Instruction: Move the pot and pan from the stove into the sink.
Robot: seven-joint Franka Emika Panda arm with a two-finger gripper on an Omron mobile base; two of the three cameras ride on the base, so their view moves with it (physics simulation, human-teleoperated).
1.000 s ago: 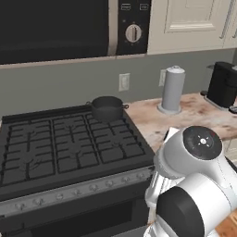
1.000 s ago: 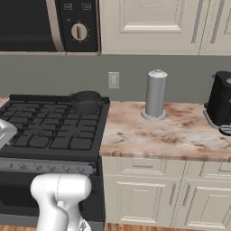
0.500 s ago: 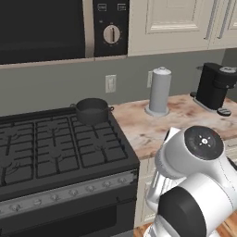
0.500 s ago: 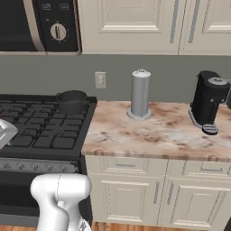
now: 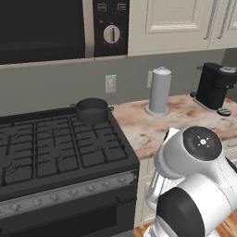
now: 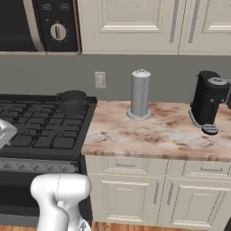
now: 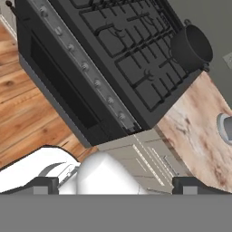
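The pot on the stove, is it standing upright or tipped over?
Upright: the pot sits flat on the stove's back right grate, open mouth facing up.

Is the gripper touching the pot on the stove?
Apart. In the hand view the gripper sits open over the floor, with the stove front between it and the pot.

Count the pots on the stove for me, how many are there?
1. The pot sits at the back right corner of the stove, near the counter. Part of the stove lies outside the views, so another could be hidden.

dark grey pot point(image 5: 92, 110), black stove point(image 5: 55, 152) grates, beige-and-brown marbled counter point(image 6: 158, 131), black coffee maker point(image 6: 208, 103).
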